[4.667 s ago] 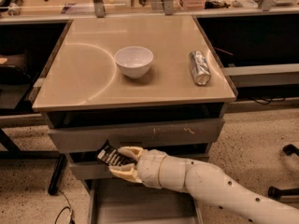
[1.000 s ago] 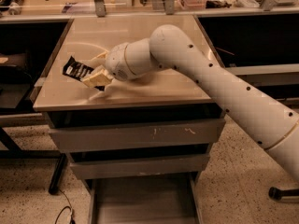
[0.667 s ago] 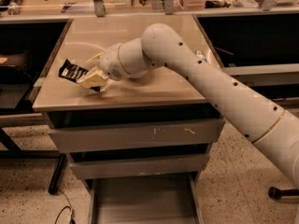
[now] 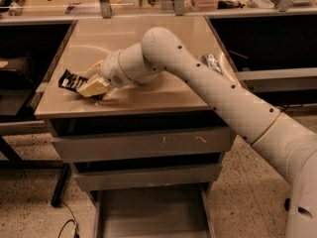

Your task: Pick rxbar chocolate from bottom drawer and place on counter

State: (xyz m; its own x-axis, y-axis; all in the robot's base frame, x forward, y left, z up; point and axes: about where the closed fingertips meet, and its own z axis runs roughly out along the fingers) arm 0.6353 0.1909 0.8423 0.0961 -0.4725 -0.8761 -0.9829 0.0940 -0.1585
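The gripper [image 4: 86,82] hangs low over the left edge of the counter [image 4: 163,97], its fingers pinched on one end of the bar [image 4: 71,80]; the bar juts out leftward, tilted, its free end close to the counter's rim and, by my reading, at or just above the surface. The drawer [image 4: 153,214] stands open below, its floor bare.

The step in hand looks like the set-down; the risks sit at that rim. If the fingers part while the bar is tilted, it could slide or tip off the left side to the floor; a release from any height may make the light wrapper skid on the glossy top. The wrapper may also cling to a finger and be dragged off as the gripper lifts. The arm [image 4: 198,78] lies across the counter beside a can [image 4: 212,62]; a wide swing could knock it.
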